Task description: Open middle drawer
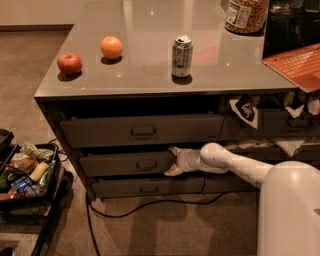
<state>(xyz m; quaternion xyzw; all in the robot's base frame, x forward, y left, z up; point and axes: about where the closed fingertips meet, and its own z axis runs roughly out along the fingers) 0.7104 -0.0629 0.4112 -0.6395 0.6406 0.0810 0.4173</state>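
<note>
The middle drawer (125, 164) is the dark grey front of medium height under the counter, with a small pull (146, 164) at its centre. It sits between a taller-fronted drawer (100, 131) above and a slim drawer (150, 187) below. My gripper (173, 161) is at the front of the middle drawer, just right of the pull. Its fingers are spread, one at the drawer's top edge and one at its bottom edge. My white arm (225, 161) reaches in from the right and hides the drawer's right part.
On the counter top (150, 75) stand an apple (69, 63), an orange (111, 47), a can (181, 56) and a jar (244, 15). A black bin of items (30, 172) stands at the left on the floor. A cable (150, 205) runs along the carpet.
</note>
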